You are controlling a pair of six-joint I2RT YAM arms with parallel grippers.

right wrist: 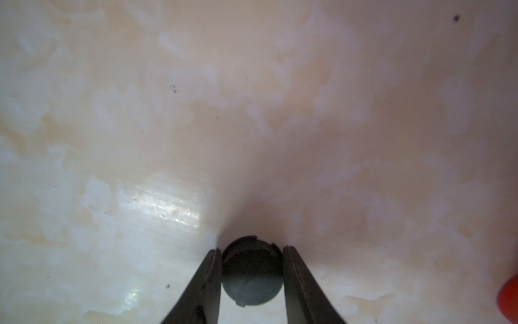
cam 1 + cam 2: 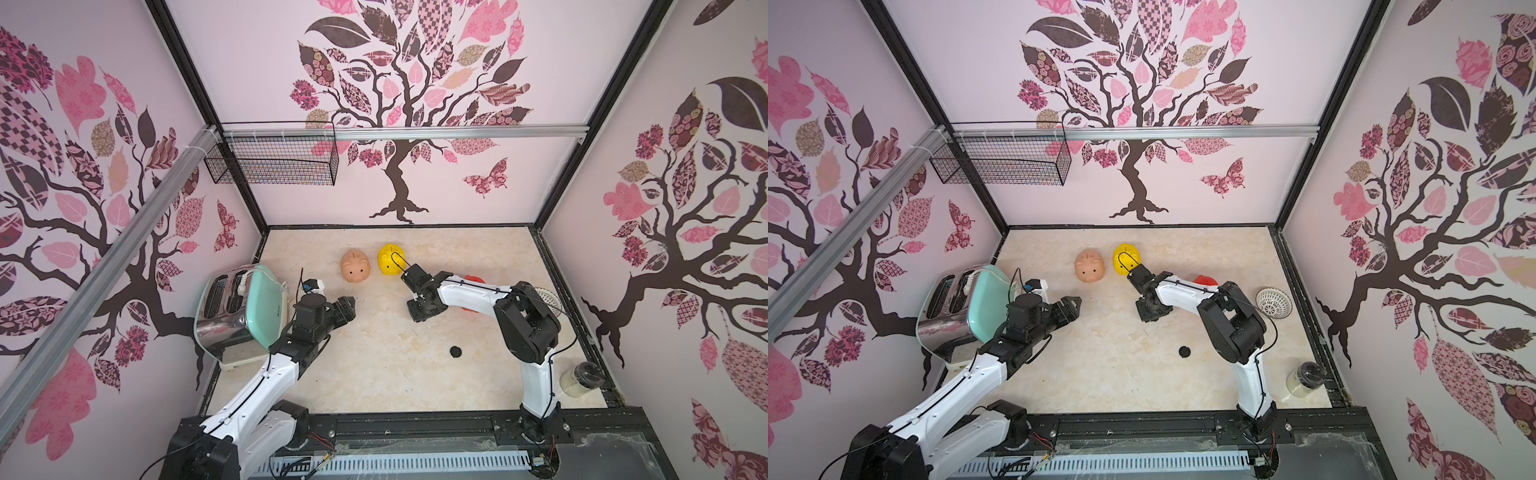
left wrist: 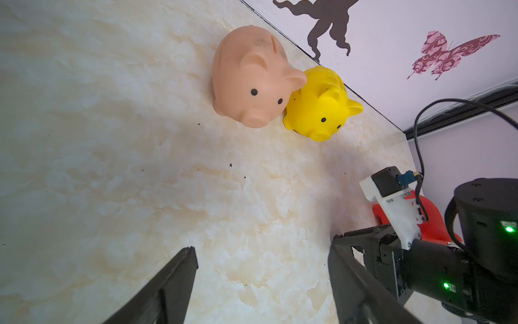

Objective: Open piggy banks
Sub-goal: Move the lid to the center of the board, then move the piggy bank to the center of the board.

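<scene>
Right hand (image 1: 252,249) closing on black plug (image 1: 251,277) at tabletop (image 1: 168,112); left hand (image 3: 263,246) released, peach pig (image 3: 252,78) ahead, well apart

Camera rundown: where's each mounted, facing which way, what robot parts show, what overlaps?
Top views: high at the front, looking down at the table; left arm and right arm show.
Left wrist: on the left arm, facing down and across the table to the right; tan pig, yellow pig, open left fingers, right arm.
Right wrist: on the right arm, facing down at the table; right fingers closing on a plug.
Shared: top views and left wrist show both pigs.
</scene>
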